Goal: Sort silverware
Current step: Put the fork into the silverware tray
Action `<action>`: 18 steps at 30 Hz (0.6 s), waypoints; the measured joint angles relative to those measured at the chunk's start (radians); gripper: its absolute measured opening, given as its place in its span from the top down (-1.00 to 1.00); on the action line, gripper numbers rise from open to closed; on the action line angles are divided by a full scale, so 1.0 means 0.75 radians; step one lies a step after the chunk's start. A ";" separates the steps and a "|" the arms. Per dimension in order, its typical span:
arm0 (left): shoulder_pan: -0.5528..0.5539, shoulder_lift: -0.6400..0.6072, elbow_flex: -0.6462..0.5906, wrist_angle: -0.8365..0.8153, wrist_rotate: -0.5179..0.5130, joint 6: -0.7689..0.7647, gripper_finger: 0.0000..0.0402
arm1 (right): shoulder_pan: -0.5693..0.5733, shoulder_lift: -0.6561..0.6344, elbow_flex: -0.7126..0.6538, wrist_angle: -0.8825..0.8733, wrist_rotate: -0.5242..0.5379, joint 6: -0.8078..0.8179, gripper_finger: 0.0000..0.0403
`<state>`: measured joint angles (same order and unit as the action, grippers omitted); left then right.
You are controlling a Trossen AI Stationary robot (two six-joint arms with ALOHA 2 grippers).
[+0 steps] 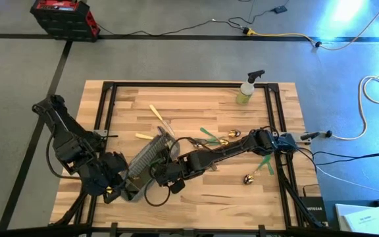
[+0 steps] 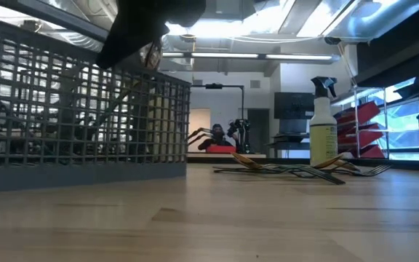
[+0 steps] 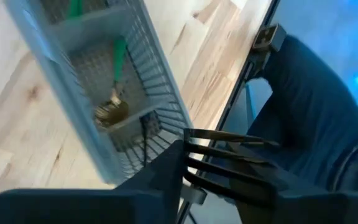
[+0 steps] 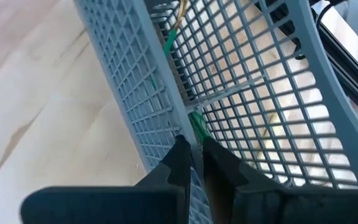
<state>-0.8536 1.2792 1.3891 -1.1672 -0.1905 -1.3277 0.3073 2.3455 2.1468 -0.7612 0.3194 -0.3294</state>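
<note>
Item 1. Left gripper, at the table's near edge, over the near end of the wire-mesh caddy. Its fingers sit at the near edge of its wrist view; they are parted a little. Directly below, a green-handled spoon lies in a caddy compartment, gold bowl down; probably the piece this arm is delivering.

Item 2. Right gripper, beside the caddy's right wall. Fingers pressed together on that wall, the mesh and a green handle showing just past the tips; apparently bracing the caddy so it stays put while pieces are dropped in.

Item 3. Caddy, grey, lying at a slant near the table's middle-left; several green handles already inside.

Item 4. Unsorted silverware, scattered mid-table to the right of the caddy: a cream-handled piece beyond it, green-handled ones under the right arm, a gold-headed piece well apart on the right. Much sorting remains.

Item 5. Spray bottle, upright at the far edge, clear of the work.
</note>
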 joint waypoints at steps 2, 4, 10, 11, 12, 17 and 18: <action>0.000 0.000 0.000 -0.002 0.028 0.006 0.40 | 0.001 0.000 0.000 -0.002 0.003 0.000 0.95; -0.005 -0.001 0.000 -0.003 0.044 0.003 0.35 | 0.001 0.000 0.000 -0.001 0.003 -0.001 0.96; -0.036 -0.001 0.000 -0.073 0.071 -0.042 0.30 | -0.006 0.001 0.000 0.002 0.002 0.021 0.96; -0.041 -0.001 0.000 -0.108 0.072 -0.058 0.30 | -0.007 0.001 0.000 0.001 0.003 0.021 0.96; -0.042 -0.001 0.000 -0.144 0.072 -0.073 0.30 | -0.008 0.001 0.000 0.001 0.003 0.021 0.96; -0.042 -0.002 0.000 -0.262 0.063 -0.086 0.30 | -0.005 0.001 0.000 -0.001 0.003 0.021 0.96; -0.042 -0.003 0.000 -0.268 0.057 -0.085 0.30 | -0.005 0.001 0.000 -0.001 0.003 0.021 0.96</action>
<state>-0.8848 1.2770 1.3891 -1.3684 -0.1480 -1.3917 0.3035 2.3459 2.1468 -0.7616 0.3214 -0.3134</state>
